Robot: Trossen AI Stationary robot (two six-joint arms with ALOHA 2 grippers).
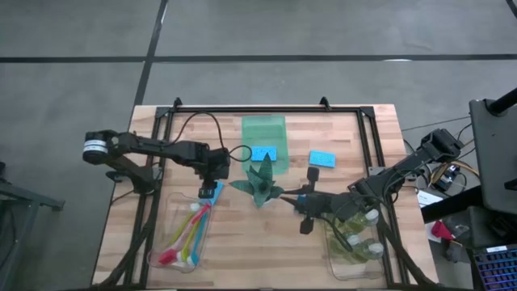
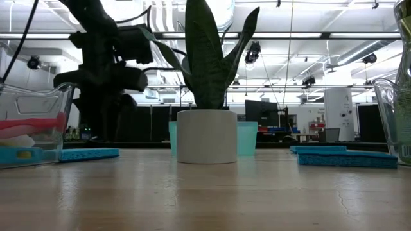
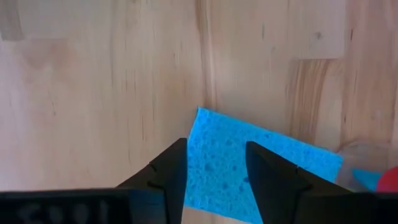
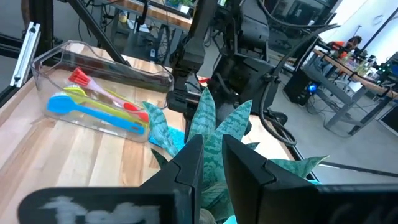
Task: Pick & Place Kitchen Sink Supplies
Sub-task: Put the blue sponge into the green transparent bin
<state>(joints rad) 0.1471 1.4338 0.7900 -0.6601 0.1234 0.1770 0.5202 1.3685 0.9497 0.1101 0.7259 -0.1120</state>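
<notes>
My left gripper is open and points down over a blue sponge that lies flat on the table beside the left bin. In the left wrist view the sponge's left end shows between the two fingers, which stand above it. A second sponge lies on the green tray and a third lies on the bare wood. Red, yellow and blue brushes lie in the left clear bin. Soap bottles stand in the right clear bin. My right gripper hovers beside the plant, open by a narrow gap.
The spiky plant in its white pot stands mid-table between the two arms, close to my right gripper. The left bin and the right bin sit near the near edge. A black frame runs around the work area.
</notes>
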